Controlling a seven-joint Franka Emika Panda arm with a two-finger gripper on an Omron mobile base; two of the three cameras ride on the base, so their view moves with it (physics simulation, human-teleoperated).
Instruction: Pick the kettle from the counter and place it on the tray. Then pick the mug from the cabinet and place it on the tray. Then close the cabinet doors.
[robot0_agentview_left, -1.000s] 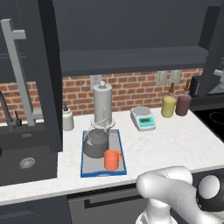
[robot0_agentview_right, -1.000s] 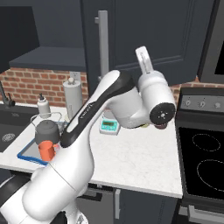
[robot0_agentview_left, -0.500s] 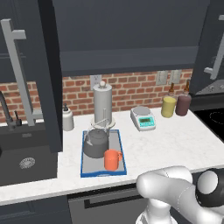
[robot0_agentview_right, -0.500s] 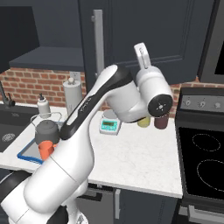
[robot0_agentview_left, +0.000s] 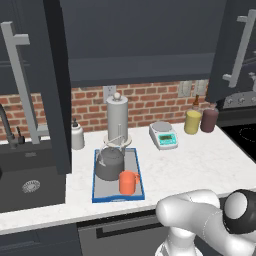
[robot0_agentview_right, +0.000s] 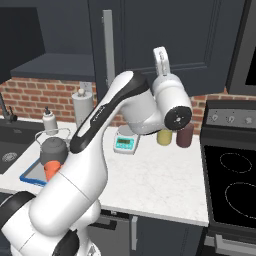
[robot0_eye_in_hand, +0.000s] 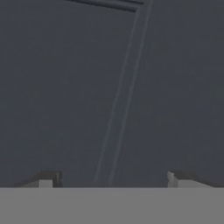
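Note:
The dark grey kettle (robot0_agentview_left: 110, 163) (robot0_agentview_right: 54, 148) stands on the blue-rimmed tray (robot0_agentview_left: 118, 198) (robot0_agentview_right: 29, 173) on the white counter (robot0_agentview_left: 200, 165). The orange mug (robot0_agentview_left: 128, 182) (robot0_agentview_right: 51, 170) sits on the tray beside it. Both cabinet doors hang open: the left door (robot0_agentview_left: 56, 85) and the right door (robot0_agentview_left: 227, 50), each with a silver bar handle (robot0_agentview_left: 20, 85). My hand is raised high against a dark door panel (robot0_agentview_right: 200, 35) (robot0_eye_in_hand: 109, 87). The gripper (robot0_eye_in_hand: 111, 181) is open, its fingertips (robot0_eye_in_hand: 47, 182) wide apart, nothing between them.
A tall paper-towel cylinder (robot0_agentview_left: 117, 117) stands behind the tray, with a small bottle (robot0_agentview_left: 76, 136) to its left. A kitchen scale (robot0_agentview_left: 164, 136), a yellow jar (robot0_agentview_left: 192, 121) and a dark red jar (robot0_agentview_left: 210, 120) sit along the brick wall. The black sink (robot0_agentview_left: 30, 185) lies left, the stove (robot0_agentview_right: 235, 185) right.
My hand has swung left and up along the door panel. In the left base view the right door's edge has moved left. Kettle, mug and tray have stayed put.

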